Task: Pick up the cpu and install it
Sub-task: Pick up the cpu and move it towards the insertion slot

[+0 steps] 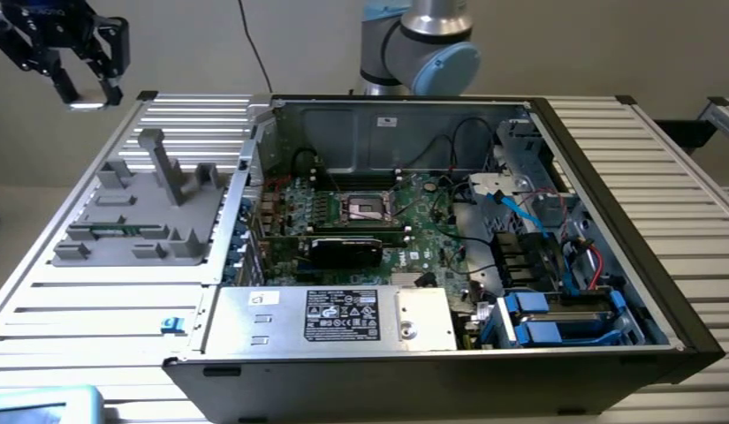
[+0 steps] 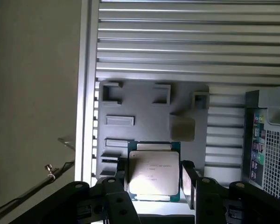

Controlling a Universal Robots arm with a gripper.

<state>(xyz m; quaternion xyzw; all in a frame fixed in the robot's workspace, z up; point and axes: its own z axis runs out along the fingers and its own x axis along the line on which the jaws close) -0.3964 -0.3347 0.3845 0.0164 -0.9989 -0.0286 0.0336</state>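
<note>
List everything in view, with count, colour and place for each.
cpu: one, silver-grey, between the end effector's fingers, raised off the table
fixture tray: one, grey, on the table at the exterior view's left
computer case: one, black, open, mid-table
motherboard: one, green, inside the case
cpu socket: one, black in a metal frame, on the motherboard
graphics card: one, black, beside the socket
power supply: one, silver, at the case's near edge
table: one, silver, slatted
robot arm: one, grey and blue, behind the case
end effector: one, black, gripping the cpu
</note>
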